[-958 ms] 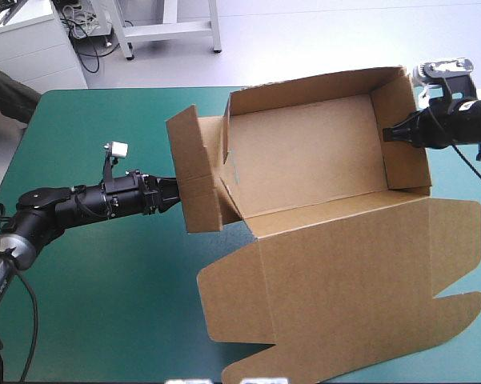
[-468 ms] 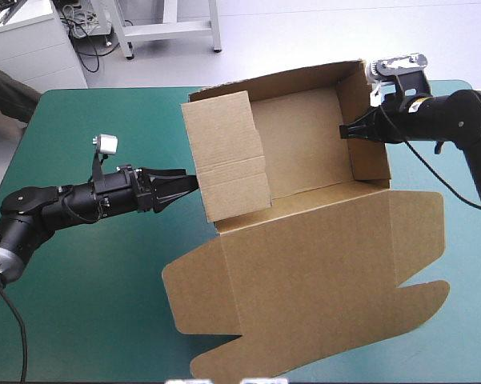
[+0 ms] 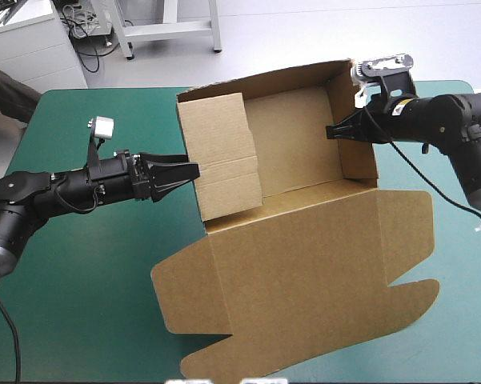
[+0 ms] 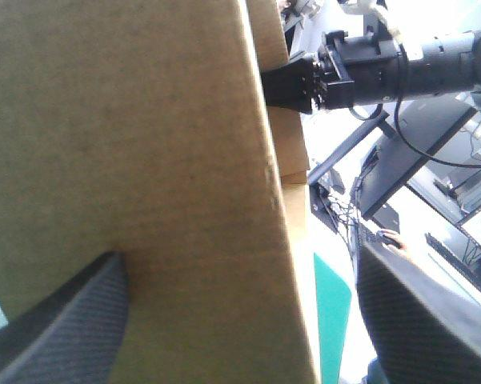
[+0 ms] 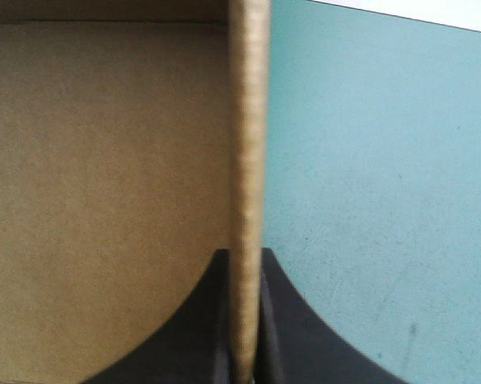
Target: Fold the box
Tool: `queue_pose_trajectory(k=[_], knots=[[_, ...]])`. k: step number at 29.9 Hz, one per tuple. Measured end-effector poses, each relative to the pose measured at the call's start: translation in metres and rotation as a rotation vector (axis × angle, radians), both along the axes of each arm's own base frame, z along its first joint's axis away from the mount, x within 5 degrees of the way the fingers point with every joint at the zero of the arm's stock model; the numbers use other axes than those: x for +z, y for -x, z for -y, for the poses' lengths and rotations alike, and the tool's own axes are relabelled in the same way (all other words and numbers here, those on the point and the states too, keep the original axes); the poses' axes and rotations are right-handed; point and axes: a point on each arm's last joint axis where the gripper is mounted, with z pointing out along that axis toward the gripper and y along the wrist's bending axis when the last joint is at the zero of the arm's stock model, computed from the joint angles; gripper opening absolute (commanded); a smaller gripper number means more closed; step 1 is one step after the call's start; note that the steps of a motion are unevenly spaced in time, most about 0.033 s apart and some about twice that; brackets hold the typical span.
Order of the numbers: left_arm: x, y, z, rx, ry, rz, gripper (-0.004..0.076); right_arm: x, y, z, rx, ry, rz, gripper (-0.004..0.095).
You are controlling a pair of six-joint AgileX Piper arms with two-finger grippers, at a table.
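Right end effector (image 3: 330, 132) is clamped on the 3 o'clock wall of the brown box (image 3: 292, 148), the board's edge pinched between its black fingers. Left end effector (image 3: 186, 171) stands with its fingers spread apart, tips at the outer face of the upright 9 o'clock wall. The lid (image 3: 304, 272) lies flat toward 6 o'clock on the teal-green bench (image 3: 96, 304).

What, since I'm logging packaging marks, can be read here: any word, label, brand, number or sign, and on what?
None: no text can be read in any view.
Brown cardboard box: plain board, with no print or label on the faces shown.
Teal-green table cover: unmarked.
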Motion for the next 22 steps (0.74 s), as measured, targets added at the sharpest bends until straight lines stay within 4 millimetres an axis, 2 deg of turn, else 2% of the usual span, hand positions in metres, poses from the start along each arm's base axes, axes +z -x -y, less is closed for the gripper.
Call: queue_pose_trajectory(k=[6,10,22], knots=[[0.012,-0.001,-0.001,0.010,-0.106,-0.019,0.0559,0.002,0.001,-0.013,-0.019,0.017,0.043,-0.0016],[0.022,-0.006,0.003,0.087,-0.222,-0.026,0.0559,0.003,0.002,-0.017,-0.028,0.005,0.047,-0.0016],[0.044,-0.006,0.040,0.313,-0.497,-0.014,0.0526,0.004,0.001,-0.018,-0.057,-0.036,0.048,-0.0016]])
